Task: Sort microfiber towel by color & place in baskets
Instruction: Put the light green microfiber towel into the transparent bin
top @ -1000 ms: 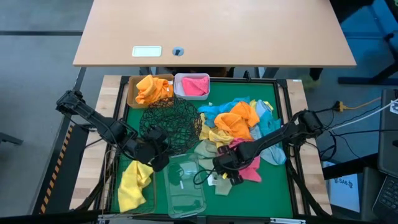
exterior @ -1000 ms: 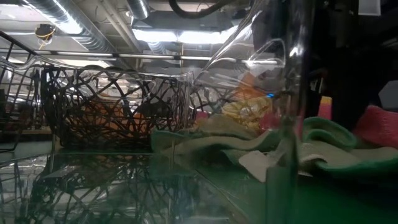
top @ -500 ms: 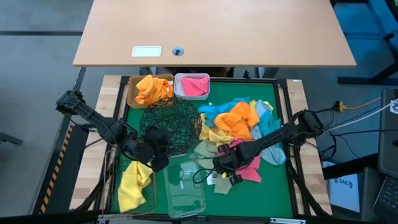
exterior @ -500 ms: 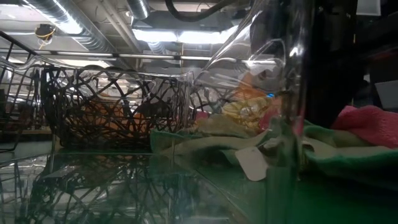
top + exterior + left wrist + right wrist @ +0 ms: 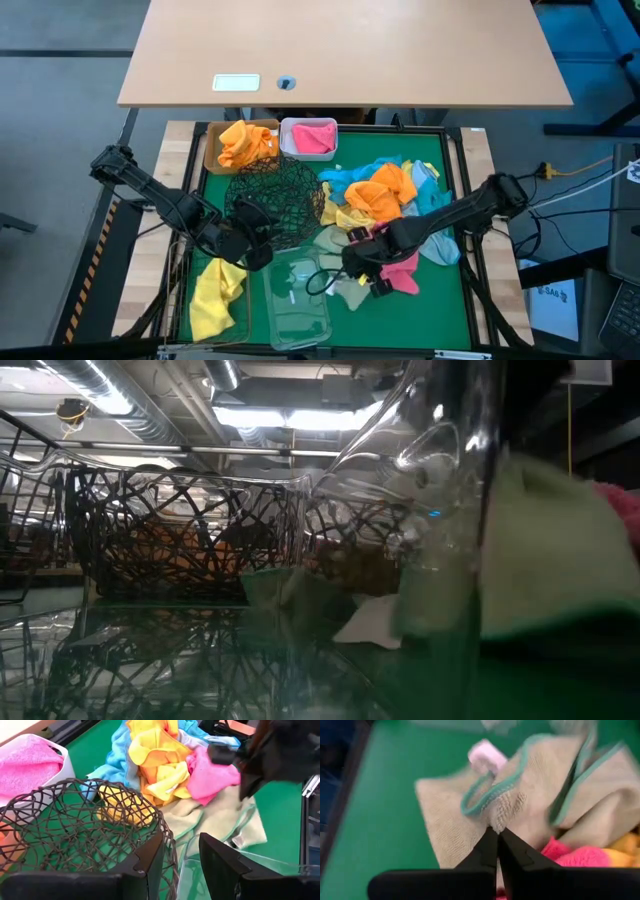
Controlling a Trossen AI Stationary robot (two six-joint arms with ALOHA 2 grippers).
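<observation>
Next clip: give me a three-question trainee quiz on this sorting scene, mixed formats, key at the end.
1. True or false: the right gripper is shut on the olive towel.
2. Which container holds the pink towel? A) tan box B) white tub C) clear tub
3. Fill in: the left gripper hovers at the rim of the black ___ bowl.

Key: 1 true; 2 B, the white tub; 3 wire-mesh.

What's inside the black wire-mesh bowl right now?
Nothing shows inside the black wire-mesh bowl; green mat is visible through it. Its near side is hidden behind the left gripper.
</observation>
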